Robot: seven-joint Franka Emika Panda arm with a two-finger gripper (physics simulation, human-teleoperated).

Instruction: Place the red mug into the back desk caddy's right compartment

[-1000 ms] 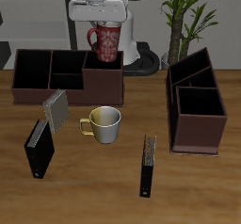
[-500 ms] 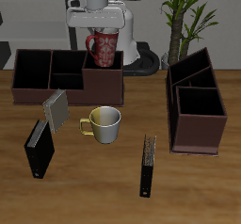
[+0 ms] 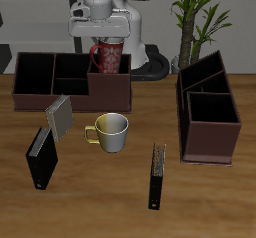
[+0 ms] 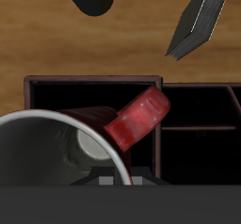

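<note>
The red mug (image 3: pixel 108 56), speckled white, stands partly sunk in the right compartment (image 3: pixel 110 83) of the back desk caddy (image 3: pixel 45 94), its top still above the walls. My gripper (image 3: pixel 105 42) sits right on top of the mug and is shut on its rim. The wrist view shows the mug's white inside (image 4: pixel 92 149) close up, with the red handle (image 4: pixel 137 117) pointing out over the compartment's dark floor (image 4: pixel 66 94). My fingertips show at the bottom there, on either side of the mug's rim.
A pale grey mug with a yellow handle (image 3: pixel 109 131) stands in front of the caddy. Dark books (image 3: pixel 41 157) (image 3: pixel 156 176) and a grey one (image 3: pixel 59 115) stand nearer the front edge. A second dark-brown caddy (image 3: pixel 208 117) sits end-on beside a plant (image 3: pixel 195 17).
My gripper has come down with the red mug, lowering it from above the caddy into the right compartment and shifting slightly sideways.
</note>
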